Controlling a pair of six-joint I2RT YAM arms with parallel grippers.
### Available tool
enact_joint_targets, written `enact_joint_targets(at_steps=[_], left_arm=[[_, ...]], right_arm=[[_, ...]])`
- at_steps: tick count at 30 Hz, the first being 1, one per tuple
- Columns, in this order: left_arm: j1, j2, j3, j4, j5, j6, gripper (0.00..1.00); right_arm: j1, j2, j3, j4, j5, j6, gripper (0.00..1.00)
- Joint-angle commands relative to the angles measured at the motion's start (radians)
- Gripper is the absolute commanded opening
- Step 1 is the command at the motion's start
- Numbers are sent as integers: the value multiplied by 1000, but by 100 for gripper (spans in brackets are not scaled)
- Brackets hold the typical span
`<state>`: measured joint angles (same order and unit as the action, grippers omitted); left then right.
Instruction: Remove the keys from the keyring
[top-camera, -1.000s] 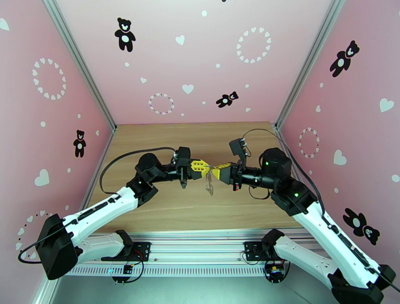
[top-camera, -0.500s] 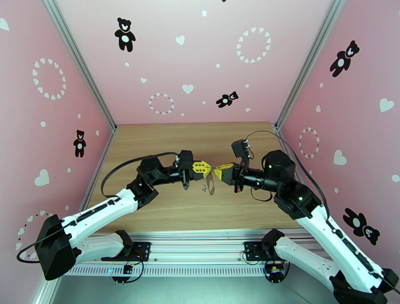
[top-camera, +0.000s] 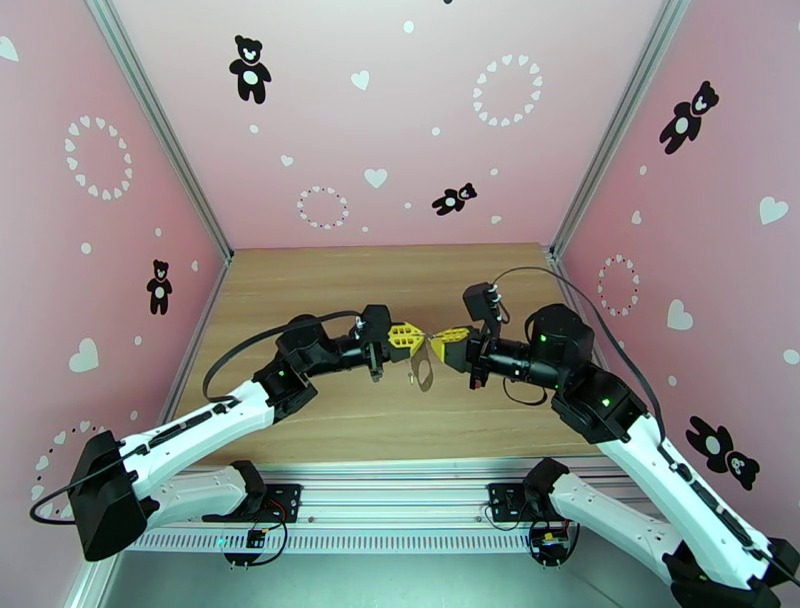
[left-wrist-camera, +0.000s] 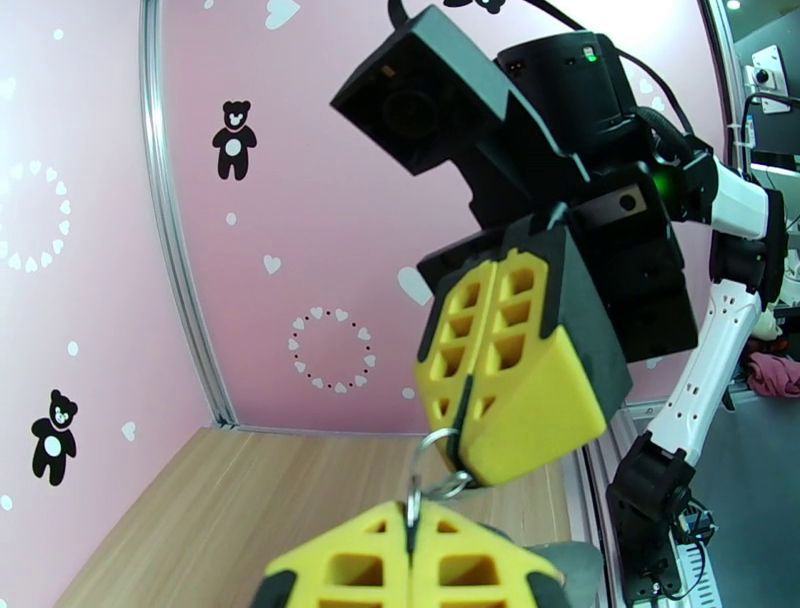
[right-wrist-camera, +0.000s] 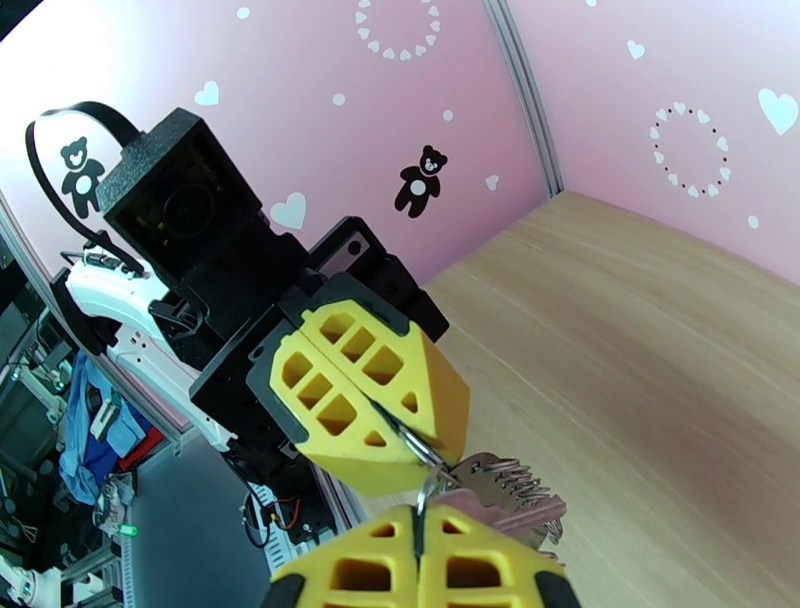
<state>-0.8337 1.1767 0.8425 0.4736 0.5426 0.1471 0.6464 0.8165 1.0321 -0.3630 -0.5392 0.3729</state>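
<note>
Both my grippers meet tip to tip above the middle of the wooden table. My left gripper and my right gripper are each shut on the keyring, a small thin metal ring pinched in both finger seams. In the right wrist view the keyring runs from the left gripper into my right gripper. The keys, with toothed blades, hang from it beside my fingers. From above, the keys dangle below the tips, clear of the table.
Pink walls with bear and heart stickers enclose the table on three sides. Aluminium corner posts stand at the back corners. A black cable loops off the left arm. Bare wood lies all around beneath the grippers.
Both arms have shifted slightly right, still pinched together on the ring. The hanging keys have swung a little and sit at about the same height.
</note>
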Motion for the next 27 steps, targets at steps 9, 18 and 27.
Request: enact_joint_targets(at_steps=[9,18,27], left_arm=[[-28,-12,31,-23,-144,50,0],[-39,-12,36,-31,-218,41,0],[-62,7,81,-115,-321,44,0]], right_arm=[[42,-2,33,11,-39,-83,0],[59,23,72,-47,-34,-146,0],[60,63,133,-162,-6,-297,0]])
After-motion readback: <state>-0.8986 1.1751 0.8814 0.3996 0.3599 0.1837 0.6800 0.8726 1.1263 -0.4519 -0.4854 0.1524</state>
